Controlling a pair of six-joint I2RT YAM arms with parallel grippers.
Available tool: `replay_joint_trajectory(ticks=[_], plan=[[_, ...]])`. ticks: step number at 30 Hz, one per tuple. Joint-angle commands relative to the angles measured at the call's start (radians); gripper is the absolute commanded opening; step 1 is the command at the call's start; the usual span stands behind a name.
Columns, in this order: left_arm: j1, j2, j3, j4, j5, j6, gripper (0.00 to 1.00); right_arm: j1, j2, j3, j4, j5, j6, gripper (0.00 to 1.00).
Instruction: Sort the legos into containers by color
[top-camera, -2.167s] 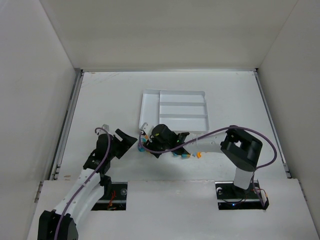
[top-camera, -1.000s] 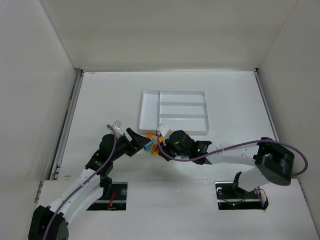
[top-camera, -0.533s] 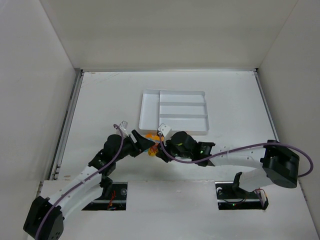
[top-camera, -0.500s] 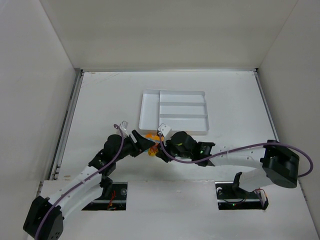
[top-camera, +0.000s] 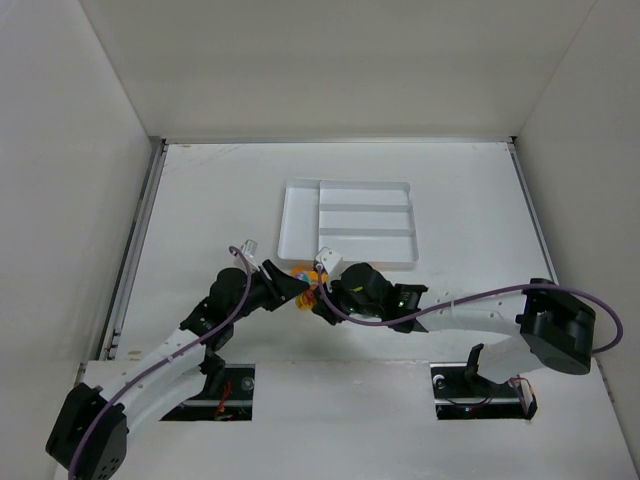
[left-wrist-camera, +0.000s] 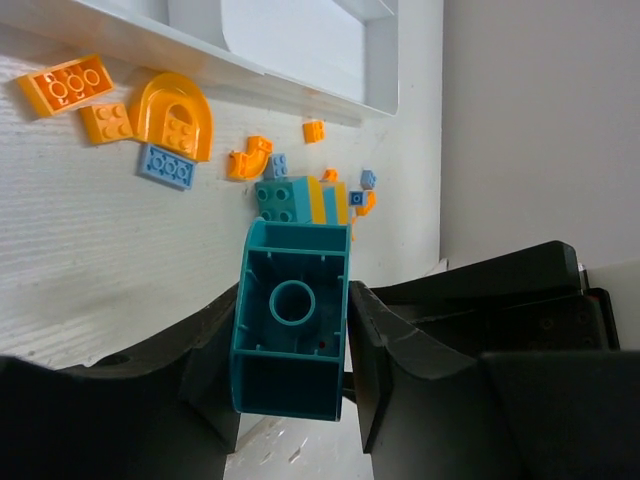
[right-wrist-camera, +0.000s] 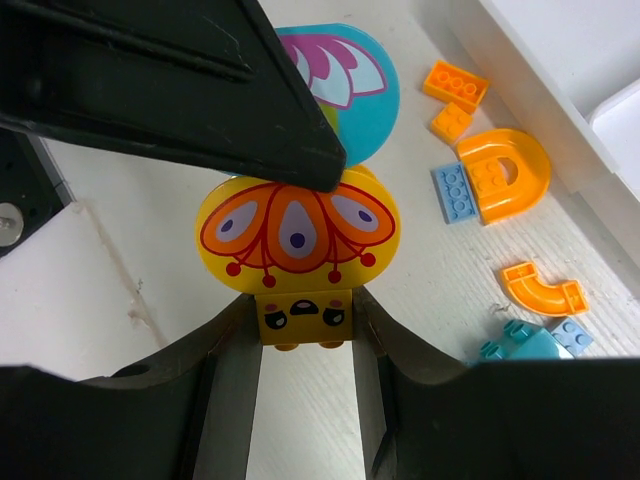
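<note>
Left tool (left-wrist-camera: 296, 312) closed, gripping teal brick (left-wrist-camera: 290, 345)

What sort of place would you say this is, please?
Probably a robot test bench: white walls box in a table, two arms are bolted at its edge, toy bricks lie beside a tray.

- Arm structure: white tubular links (top-camera: 470, 313) joined by black rounded joint housings (top-camera: 555, 325).
- Wiring: one purple cable (top-camera: 480, 293) looped externally along each arm.
- Matte black moulded gripper fingers (left-wrist-camera: 420, 360).
</note>
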Motion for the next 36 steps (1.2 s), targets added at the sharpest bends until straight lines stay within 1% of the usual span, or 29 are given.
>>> replay_joint_trajectory(ticks=[1, 3, 6, 7, 10, 13, 14, 16, 22, 24, 29, 34, 36], plan=[[-0.036, 0.018, 0.023, 0.105, 0.067, -0.026, 0.4, 0.01, -0.01, 0.017, 0.119, 0.015, 0.013, 0.22], [-0.05, 0.032, 0.023, 0.119, 0.071, -0.027, 0.42, 0.01, -0.011, 0.015, 0.124, 0.015, 0.013, 0.22], [-0.062, 0.041, 0.023, 0.127, 0.065, -0.027, 0.42, 0.01, -0.008, 0.015, 0.127, 0.012, 0.01, 0.22], [-0.064, 0.042, 0.023, 0.13, 0.065, -0.027, 0.42, 0.01, -0.008, 0.015, 0.127, 0.01, 0.01, 0.22], [-0.05, 0.027, 0.017, 0.127, 0.062, -0.027, 0.35, 0.008, -0.007, 0.015, 0.129, 0.009, 0.008, 0.22], [-0.027, 0.003, 0.011, 0.113, 0.059, -0.032, 0.35, 0.007, -0.004, 0.011, 0.129, 0.009, 0.008, 0.22], [-0.019, -0.002, 0.009, 0.105, 0.059, -0.032, 0.36, 0.007, -0.002, 0.009, 0.129, 0.009, 0.008, 0.22], [-0.009, -0.01, 0.006, 0.089, 0.055, -0.033, 0.44, 0.008, -0.002, 0.006, 0.126, 0.009, 0.008, 0.22], [0.013, -0.051, 0.0, 0.069, 0.045, -0.035, 0.5, 0.008, -0.002, 0.003, 0.118, 0.009, 0.008, 0.22], [0.019, -0.062, 0.0, 0.061, 0.045, -0.035, 0.48, 0.007, -0.004, 0.0, 0.118, 0.009, 0.008, 0.22], [0.019, -0.056, -0.002, 0.056, 0.05, -0.027, 0.41, 0.004, -0.008, 0.0, 0.118, 0.013, 0.007, 0.22], [0.036, -0.068, -0.009, 0.038, 0.038, -0.021, 0.4, 0.002, -0.007, -0.006, 0.116, 0.015, 0.007, 0.22], [0.044, -0.074, -0.012, 0.032, 0.033, -0.016, 0.43, 0.002, -0.005, -0.008, 0.116, 0.015, 0.007, 0.22]])
